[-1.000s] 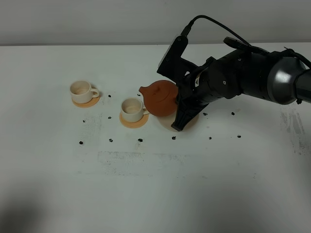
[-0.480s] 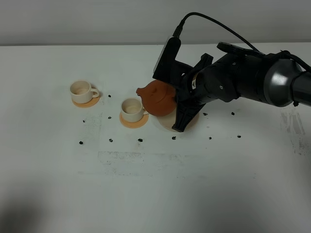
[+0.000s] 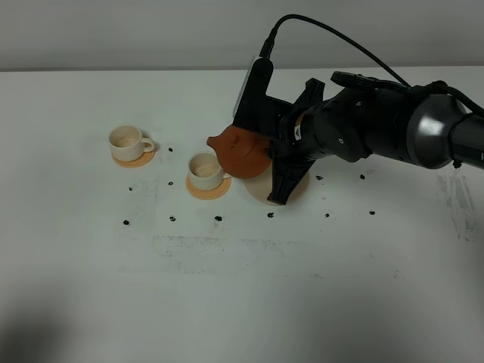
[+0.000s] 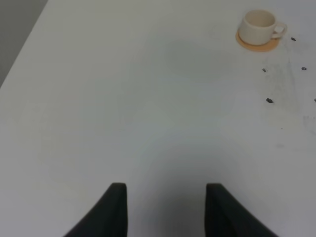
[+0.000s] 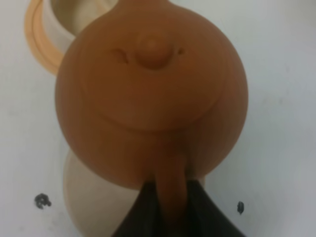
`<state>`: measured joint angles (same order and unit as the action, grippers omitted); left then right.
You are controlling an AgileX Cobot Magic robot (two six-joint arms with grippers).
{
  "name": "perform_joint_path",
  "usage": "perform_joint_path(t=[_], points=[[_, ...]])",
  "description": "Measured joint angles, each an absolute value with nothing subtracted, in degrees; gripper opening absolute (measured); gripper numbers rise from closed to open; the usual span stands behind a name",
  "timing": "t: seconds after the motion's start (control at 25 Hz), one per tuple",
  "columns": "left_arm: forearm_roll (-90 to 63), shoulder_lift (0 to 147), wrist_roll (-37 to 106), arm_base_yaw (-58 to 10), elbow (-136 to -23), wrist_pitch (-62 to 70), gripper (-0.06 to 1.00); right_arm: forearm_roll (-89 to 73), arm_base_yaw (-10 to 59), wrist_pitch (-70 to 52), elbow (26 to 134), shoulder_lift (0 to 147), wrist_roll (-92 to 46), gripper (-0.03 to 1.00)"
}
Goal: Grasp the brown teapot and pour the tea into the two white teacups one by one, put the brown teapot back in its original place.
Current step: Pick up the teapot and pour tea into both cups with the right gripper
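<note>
My right gripper [image 3: 269,148] is shut on the loop handle of the brown teapot [image 3: 242,153], which hangs just above the pale beige disc [image 3: 266,193], its original place. The spout points left, close to the nearer white teacup [image 3: 204,171] on its orange coaster. In the right wrist view the teapot [image 5: 153,84] fills the frame, the gripper [image 5: 170,210] clamps the handle, and the disc [image 5: 91,197] lies below it. The other white teacup [image 3: 127,140] stands farther left and appears in the left wrist view [image 4: 259,27]. My left gripper [image 4: 165,212] hovers open over bare table.
Each cup rests on a small orange coaster [image 3: 209,189]. Black specks [image 3: 218,218] are scattered over the white table [image 3: 242,287] around the cups and disc. The bulky right arm [image 3: 363,132] reaches in from the right.
The right gripper has carried the teapot a little left and up, off the disc's centre toward the nearer cup. The cups and the left gripper have not moved.
</note>
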<state>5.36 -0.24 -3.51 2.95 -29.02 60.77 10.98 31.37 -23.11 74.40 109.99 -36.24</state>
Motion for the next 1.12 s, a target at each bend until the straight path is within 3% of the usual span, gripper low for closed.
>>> perform_joint_path(t=[1.12], points=[[5.36,-0.24,-3.57,2.95,-29.02,60.77,0.4,20.58,31.91,-22.45,74.4,111.48,-35.49,0.11]])
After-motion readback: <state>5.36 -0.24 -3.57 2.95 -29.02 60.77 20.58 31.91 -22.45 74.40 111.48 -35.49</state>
